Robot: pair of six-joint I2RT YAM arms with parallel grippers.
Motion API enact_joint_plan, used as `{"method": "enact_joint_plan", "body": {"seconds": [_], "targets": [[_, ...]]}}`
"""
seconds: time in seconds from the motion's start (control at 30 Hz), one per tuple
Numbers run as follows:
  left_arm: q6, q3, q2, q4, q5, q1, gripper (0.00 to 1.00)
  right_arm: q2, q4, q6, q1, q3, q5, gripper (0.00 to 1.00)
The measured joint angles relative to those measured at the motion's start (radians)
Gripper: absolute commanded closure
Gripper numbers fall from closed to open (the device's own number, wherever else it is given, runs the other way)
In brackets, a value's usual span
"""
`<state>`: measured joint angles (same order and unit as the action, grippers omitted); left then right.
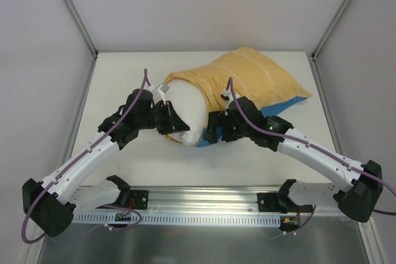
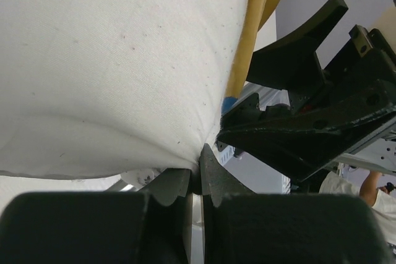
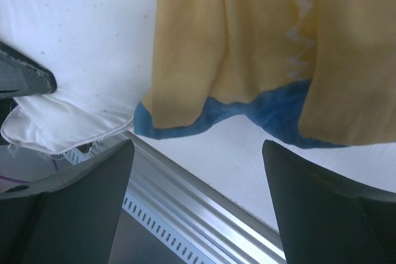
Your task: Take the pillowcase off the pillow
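Note:
The pillowcase [image 1: 260, 81] lies yellow-orange face up at the back right of the table, a blue face showing along its lower edge. The white pillow [image 1: 185, 106] sticks out of the pillowcase's open left end. My left gripper [image 1: 178, 126] is shut on a pinch of the pillow's [image 2: 111, 60] fabric at its near corner [image 2: 201, 153]. My right gripper [image 1: 211, 132] stands open just right of that corner. In the right wrist view the pillowcase's blue hem [image 3: 272, 112] hangs above the open gripper [image 3: 198, 153], with nothing between the fingers [image 3: 328, 202].
The white table [image 1: 124, 78] is bounded by grey walls and slanted metal posts. An aluminium rail [image 1: 204, 199] with the arm bases runs along the near edge. Both arms reach in close together at the pillow's near end.

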<state>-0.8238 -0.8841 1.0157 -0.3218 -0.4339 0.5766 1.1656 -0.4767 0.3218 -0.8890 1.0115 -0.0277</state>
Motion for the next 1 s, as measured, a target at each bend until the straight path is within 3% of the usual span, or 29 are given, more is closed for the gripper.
{"method": "enact_joint_plan", "body": {"seconds": [0.03, 0.07, 0.13, 0.17, 0.23, 0.4, 0.6, 0.73, 0.87, 0.93, 0.97, 1.0], "targets": [[0.0, 0.0, -0.003, 0.0, 0.001, 0.0, 1.0, 0.013, 0.009, 0.0, -0.002, 0.003, 0.0, 0.2], [0.0, 0.0, -0.006, 0.0, 0.001, 0.0, 1.0, 0.027, 0.016, -0.003, -0.004, 0.006, 0.001, 0.47], [-0.002, 0.0, -0.015, 0.0, 0.005, 0.0, 1.0, 0.051, 0.024, -0.002, -0.007, 0.009, 0.018, 0.67], [-0.003, 0.0, -0.021, -0.001, 0.008, 0.0, 1.0, 0.062, 0.023, -0.001, -0.008, 0.01, 0.034, 0.83], [-0.003, 0.0, -0.042, -0.006, 0.025, 0.0, 1.0, 0.072, 0.014, -0.006, -0.006, 0.009, 0.072, 0.96], [0.014, -0.001, -0.11, -0.059, 0.052, -0.025, 1.0, 0.048, -0.021, -0.04, 0.099, 0.002, 0.168, 0.99], [0.035, -0.014, -0.171, -0.111, -0.013, -0.206, 1.0, -0.055, -0.019, -0.053, 0.288, -0.084, 0.217, 0.99], [0.056, -0.042, -0.184, -0.155, -0.071, -0.295, 1.0, -0.087, 0.01, -0.039, 0.309, -0.138, 0.202, 0.99], [0.063, -0.047, -0.186, -0.178, -0.114, -0.31, 0.97, -0.114, 0.022, -0.021, 0.3, -0.208, 0.18, 0.99], [0.079, -0.045, -0.186, -0.192, -0.145, -0.31, 0.65, -0.157, 0.016, -0.021, 0.291, -0.245, 0.169, 0.94], [0.092, -0.044, -0.188, -0.193, -0.159, -0.313, 0.19, -0.182, 0.005, -0.024, 0.289, -0.258, 0.169, 0.83], [0.1, -0.044, -0.193, -0.187, -0.168, -0.318, 0.06, -0.207, -0.016, -0.028, 0.289, -0.267, 0.171, 0.66]]}}
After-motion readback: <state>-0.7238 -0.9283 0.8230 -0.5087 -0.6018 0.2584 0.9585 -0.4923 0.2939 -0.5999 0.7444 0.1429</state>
